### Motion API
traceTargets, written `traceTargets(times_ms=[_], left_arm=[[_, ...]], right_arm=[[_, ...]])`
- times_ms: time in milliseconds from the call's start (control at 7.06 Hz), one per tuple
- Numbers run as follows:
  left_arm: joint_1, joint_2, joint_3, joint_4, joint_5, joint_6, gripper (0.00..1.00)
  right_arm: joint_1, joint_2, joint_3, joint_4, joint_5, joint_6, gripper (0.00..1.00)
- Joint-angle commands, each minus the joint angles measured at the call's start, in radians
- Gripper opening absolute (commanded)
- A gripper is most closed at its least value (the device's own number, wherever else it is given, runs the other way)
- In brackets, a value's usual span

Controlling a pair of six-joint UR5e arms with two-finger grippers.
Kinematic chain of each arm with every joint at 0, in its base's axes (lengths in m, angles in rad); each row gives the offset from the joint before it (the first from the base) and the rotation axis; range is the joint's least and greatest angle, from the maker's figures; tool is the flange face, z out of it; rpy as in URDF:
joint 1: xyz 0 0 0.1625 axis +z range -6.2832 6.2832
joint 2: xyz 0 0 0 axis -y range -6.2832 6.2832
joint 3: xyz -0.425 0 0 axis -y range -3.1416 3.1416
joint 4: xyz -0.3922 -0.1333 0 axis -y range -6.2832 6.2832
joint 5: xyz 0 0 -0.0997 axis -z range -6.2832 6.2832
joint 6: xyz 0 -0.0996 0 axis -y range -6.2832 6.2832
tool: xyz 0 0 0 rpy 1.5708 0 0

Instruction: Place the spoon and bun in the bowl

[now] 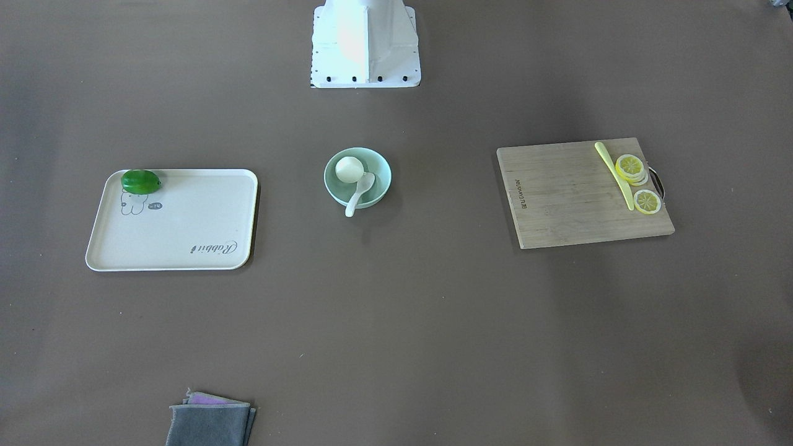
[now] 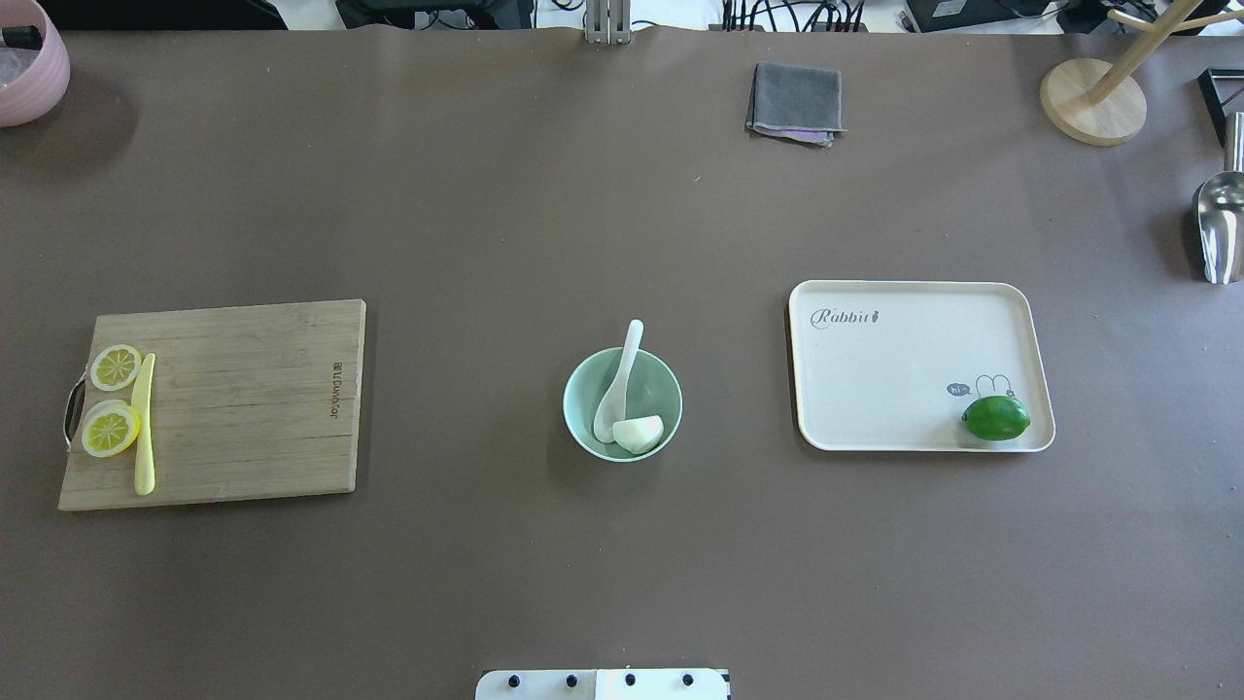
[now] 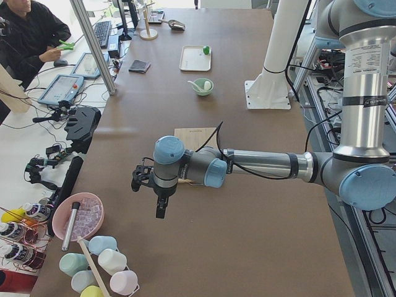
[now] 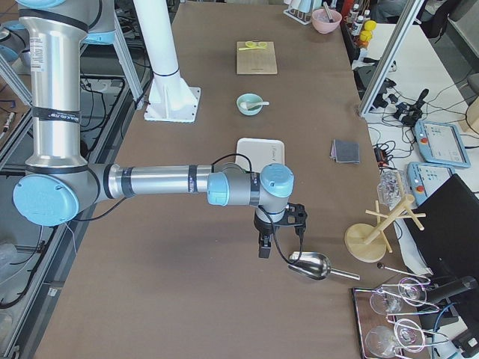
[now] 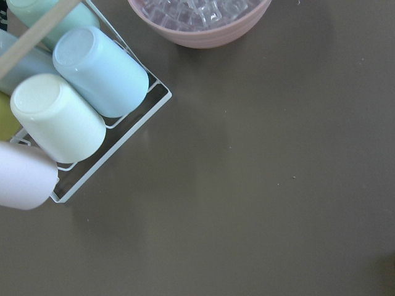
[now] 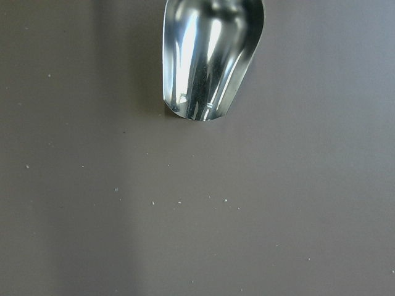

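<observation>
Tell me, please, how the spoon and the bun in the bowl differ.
The spoon is long and slim; the bun is a short rounded lump. The spoon's handle pokes out over the rim of the bowl, while the bun sits wholly inside. Both are whitish and lie side by side in the mint-green bowl.

Left gripper [image 3: 161,210] and right gripper [image 4: 263,247] appear in the side views only, so whether the jaws are apart or closed cannot be determined. Robot base [image 1: 365,43] is cut off by the top edge. Grey cloth [image 1: 210,424], at the table's edge opposite the robot, is cut off at the bottom. Pink bowl [image 2: 39,78] at the far left corner and metal scoop [image 2: 1220,224] at the right edge are cropped. The left arm [image 3: 260,164] hides part of the cutting board [image 3: 189,135].
</observation>
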State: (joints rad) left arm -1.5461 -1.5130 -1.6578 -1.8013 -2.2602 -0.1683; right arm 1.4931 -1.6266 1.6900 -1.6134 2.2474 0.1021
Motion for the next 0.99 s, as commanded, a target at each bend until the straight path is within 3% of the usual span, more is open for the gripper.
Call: traceTargets(times_ms=[0,283,850], left_arm=[[-0.009,0.008,0.0,0.003,-0.021,-0.004,0.98],[-0.009,0.005,-0.002,0.037,-0.12,-0.005,0.98],[-0.009,0.007,-0.002,0.037,-0.116,-0.007,0.98]], right_arm=[[0.001,0.001,0.0,-0.008,0.02,0.007,1.0],[-0.001,-0.001,-0.003,-0.008,0.107,0.01,1.0],[-0.001,-0.001,-0.004,-0.008,0.115,0.01,1.0]])
